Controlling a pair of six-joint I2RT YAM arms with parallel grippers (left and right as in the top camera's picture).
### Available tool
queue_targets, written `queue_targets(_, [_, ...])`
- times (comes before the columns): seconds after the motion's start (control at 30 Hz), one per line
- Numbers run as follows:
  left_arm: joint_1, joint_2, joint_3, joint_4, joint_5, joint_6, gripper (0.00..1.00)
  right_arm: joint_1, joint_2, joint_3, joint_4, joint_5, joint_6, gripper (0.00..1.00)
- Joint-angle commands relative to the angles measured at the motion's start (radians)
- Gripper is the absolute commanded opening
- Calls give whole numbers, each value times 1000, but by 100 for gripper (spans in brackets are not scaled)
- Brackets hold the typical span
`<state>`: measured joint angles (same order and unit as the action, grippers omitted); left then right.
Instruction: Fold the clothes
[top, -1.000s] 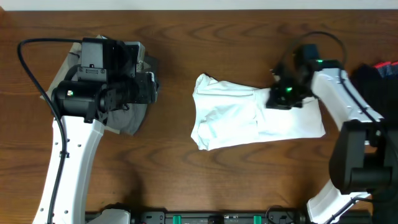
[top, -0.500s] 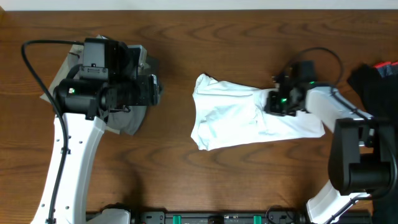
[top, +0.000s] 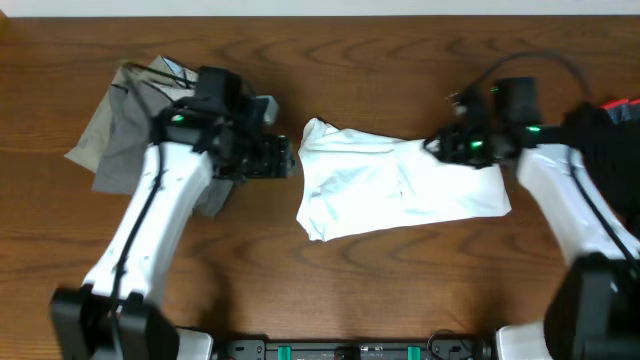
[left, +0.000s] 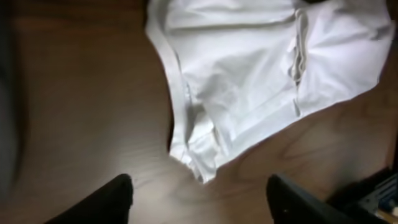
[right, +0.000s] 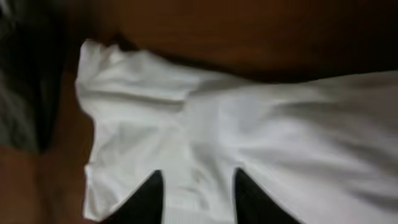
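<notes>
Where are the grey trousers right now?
Overhead view: the grey trousers lie crumpled at the far left of the table, partly under the left arm, clear of the white T-shirt at centre.

The white T-shirt (left: 249, 68) lies rumpled across the upper right of the brown wooden surface (left: 87, 106), its hemmed edge running down the left side to a bunched corner; a puckered seam runs upright through the cloth on the right; the left gripper (left: 202, 202) hangs over bare wood just below that corner, its two dark fingers (left: 109, 200) spread well apart, nothing between them
</notes>
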<state>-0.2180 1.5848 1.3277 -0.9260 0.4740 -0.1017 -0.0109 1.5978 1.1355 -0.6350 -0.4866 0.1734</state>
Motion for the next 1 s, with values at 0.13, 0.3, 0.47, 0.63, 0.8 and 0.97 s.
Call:
queue_targets(0.13, [-28, 228, -15, 91, 16, -115, 75, -182, -109, 17, -89, 97, -19, 46])
queue_targets(0.3, [-29, 362, -15, 133, 17, -109, 75, -246, -109, 16, -121, 93, -18, 48])
queue_targets(0.47, [-40, 443, -16, 174, 106, -3, 75, -251, -109, 16, -116, 93, -18, 48])
queue_targets(0.63, [-85, 509, -16, 219, 143, 23, 75, -250, -109, 16, -117, 93, -18, 48])
queue_targets(0.8, [-140, 549, -16, 267, 174, 22, 74, -250, -109, 16, -119, 89, -18, 47])
queue_targets(0.97, [-180, 553, -16, 280, 173, 18, 50, -250, -109, 16, -121, 87, -17, 45])
